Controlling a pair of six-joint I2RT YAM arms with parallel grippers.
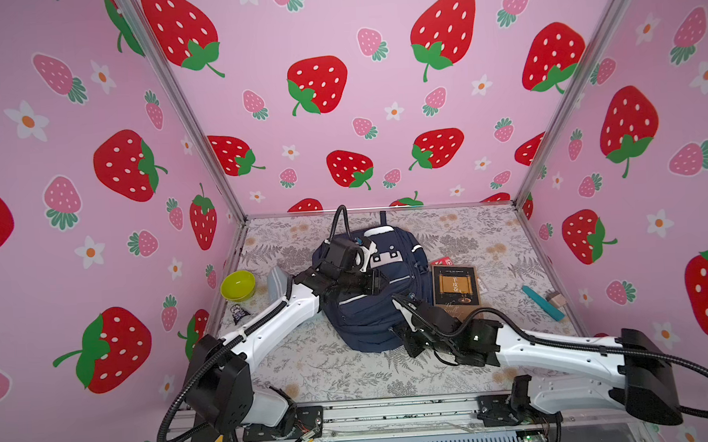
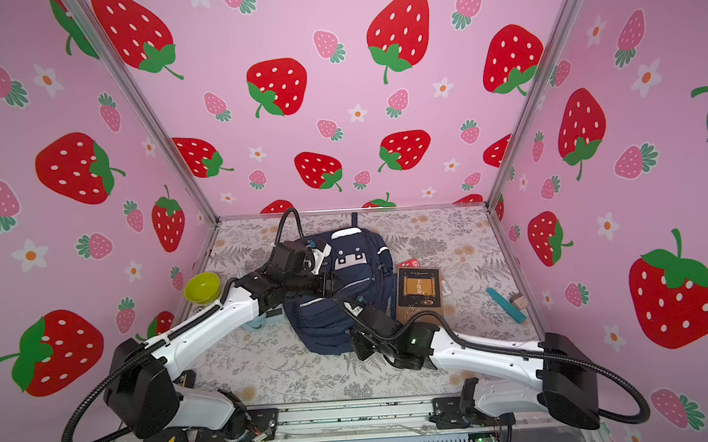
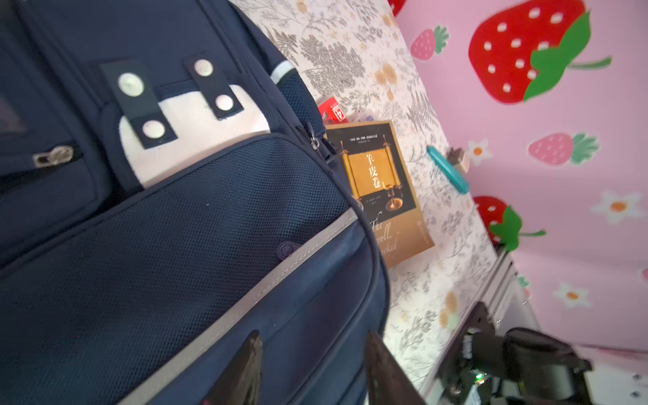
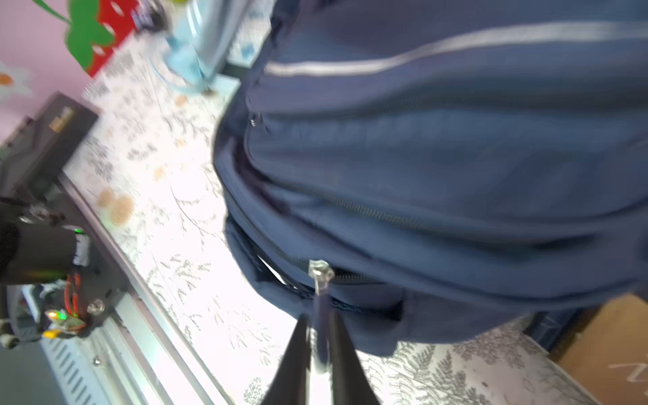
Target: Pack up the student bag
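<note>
The student bag [image 1: 369, 312] [image 2: 328, 319], a navy backpack with a white face patch, lies flat in the middle of the table in both top views. My left gripper [image 1: 382, 281] [image 3: 314, 338] hovers over the bag's front, below the grey stripe [image 3: 280, 273]. It is open, its fingers apart over the navy fabric and gripping nothing. My right gripper [image 1: 404, 338] [image 4: 319, 315] is at the bag's near right corner. It is shut on the fabric pull of a zip [image 4: 321, 275]. The zip line beside the slider gapes slightly.
A black-and-gold book [image 1: 455, 285] lies right of the bag, with a red pack [image 1: 442, 262] behind it. Farther right are a teal pen case [image 1: 541, 302] and a small block [image 1: 556, 298]. A green bowl [image 1: 238, 285], a grey-blue item [image 1: 278, 282] and a dark packet [image 1: 238, 313] sit at the left.
</note>
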